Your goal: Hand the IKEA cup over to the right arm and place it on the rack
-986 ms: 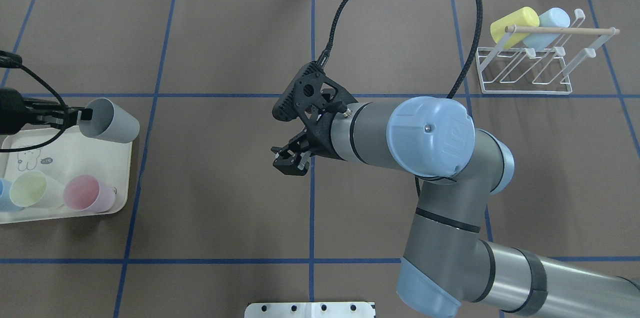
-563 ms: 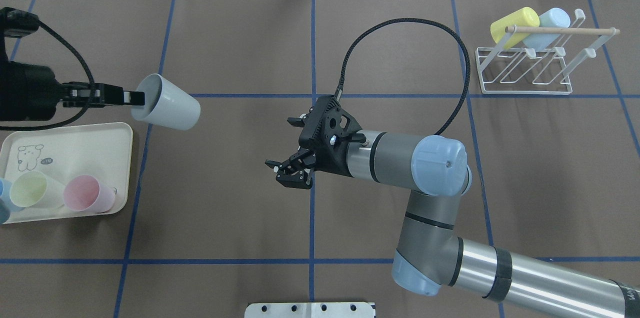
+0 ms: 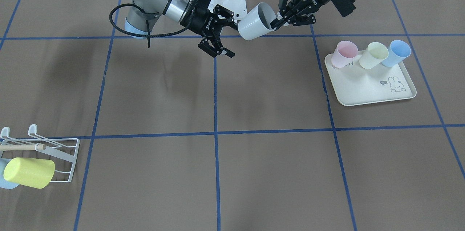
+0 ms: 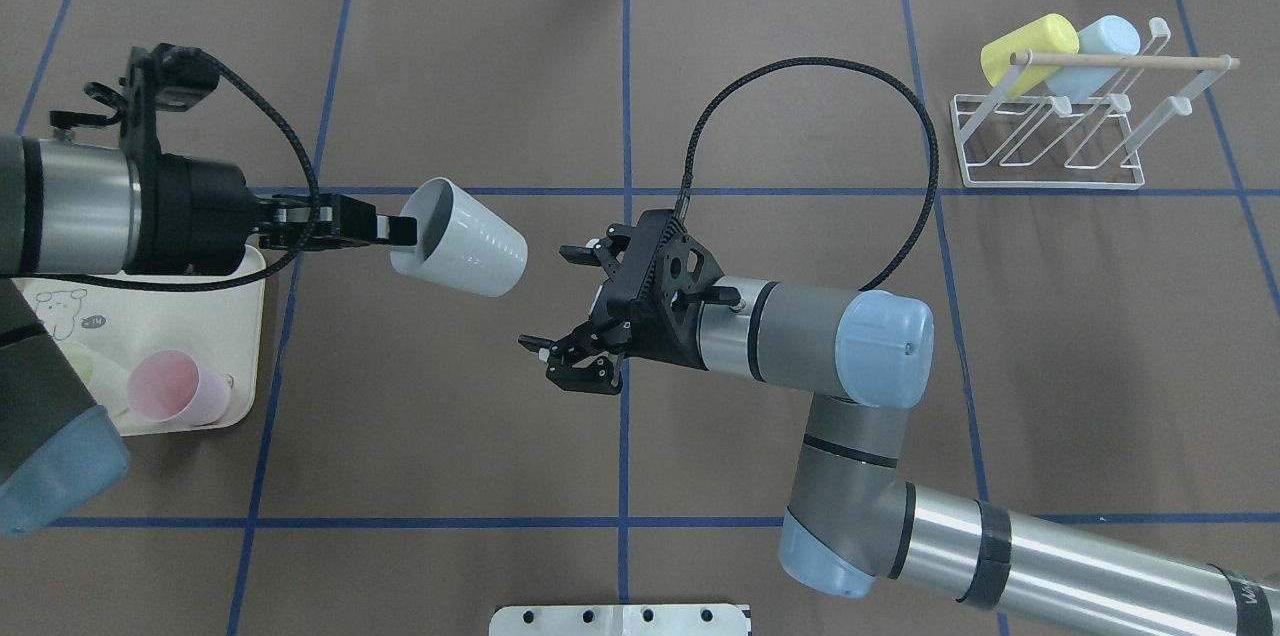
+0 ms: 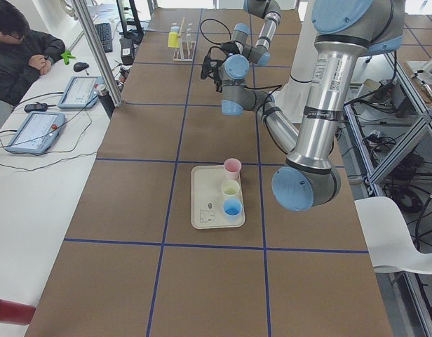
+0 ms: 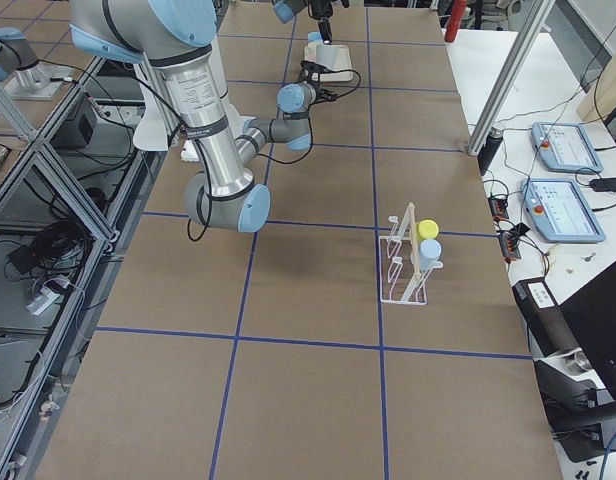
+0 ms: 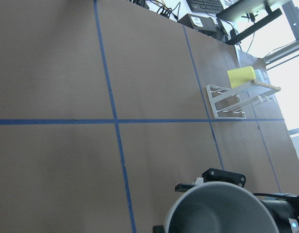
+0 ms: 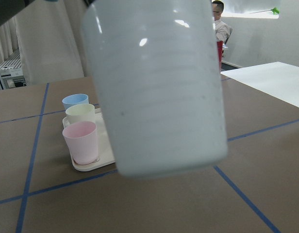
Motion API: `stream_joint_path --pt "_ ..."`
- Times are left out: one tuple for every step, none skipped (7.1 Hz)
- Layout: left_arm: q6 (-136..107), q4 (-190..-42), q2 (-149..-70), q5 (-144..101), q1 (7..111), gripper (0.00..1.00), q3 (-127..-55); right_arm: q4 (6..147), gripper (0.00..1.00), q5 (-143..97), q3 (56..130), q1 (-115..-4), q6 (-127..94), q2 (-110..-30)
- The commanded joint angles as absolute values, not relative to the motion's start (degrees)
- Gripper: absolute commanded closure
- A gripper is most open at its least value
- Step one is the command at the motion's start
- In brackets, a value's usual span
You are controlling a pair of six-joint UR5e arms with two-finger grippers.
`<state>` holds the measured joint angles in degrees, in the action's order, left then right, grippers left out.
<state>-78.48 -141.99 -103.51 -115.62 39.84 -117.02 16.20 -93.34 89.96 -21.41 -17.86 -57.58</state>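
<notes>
The IKEA cup (image 4: 462,251), pale grey-white, hangs on its side above the table left of centre. My left gripper (image 4: 398,228) is shut on its rim, one finger inside the mouth. The right arm's gripper (image 4: 556,308) stands open just right of the cup's base, apart from it. The front-facing view shows the cup (image 3: 253,25) between the left gripper (image 3: 279,20) and the open right gripper (image 3: 230,35). The cup's wall (image 8: 159,87) fills the right wrist view. The white wire rack (image 4: 1050,178) stands at the far right, holding a yellow cup (image 4: 1030,46) and a blue cup (image 4: 1105,38).
A cream tray (image 3: 367,94) sits under the left arm with a pink cup (image 3: 344,53), a pale yellow cup (image 3: 374,55) and a blue cup (image 3: 397,53). The right arm's cable loop (image 4: 810,66) arches over the table's middle. A person (image 5: 19,49) sits at the side desk.
My left arm has carried the cup from above the tray rightward to near the table's centre. The right gripper has edged slightly left and stays open.
</notes>
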Motion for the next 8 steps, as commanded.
stream_joint_path --pt "-78.57 -141.94 -105.38 -114.96 38.41 1.0 -114.96 15.91 0.01 -93.34 90.44 -21.27 -17.67 -57.39" --pt "-78.57 -141.94 -105.29 -114.7 38.15 1.0 -114.7 15.91 0.01 -93.34 90.61 -21.27 -17.67 -57.39" --pt "-78.49 -141.94 -105.21 -114.18 37.54 1.0 -114.18 15.91 0.01 -93.34 90.62 -21.27 -17.67 -57.39" --pt "-78.49 -141.94 -105.21 -113.39 36.92 1.0 -113.56 15.91 0.01 -93.34 90.62 -21.27 -17.67 -57.48" --pt "-78.49 -141.94 -105.12 -113.38 36.74 1.0 -113.47 15.82 0.01 -93.34 90.62 -21.36 -17.67 -57.39" --pt "-78.49 -141.94 -105.12 -113.38 36.74 1.0 -113.47 15.91 0.01 -93.34 90.7 -21.36 -17.67 -57.39" --pt "-78.49 -141.94 -105.03 -113.38 36.48 1.0 -113.47 15.91 0.01 -93.34 90.79 -21.36 -17.67 -57.39" --pt "-78.49 -141.94 -105.03 -113.38 36.39 1.0 -113.47 15.91 0.05 -93.34 90.79 -21.36 -17.67 -57.39"
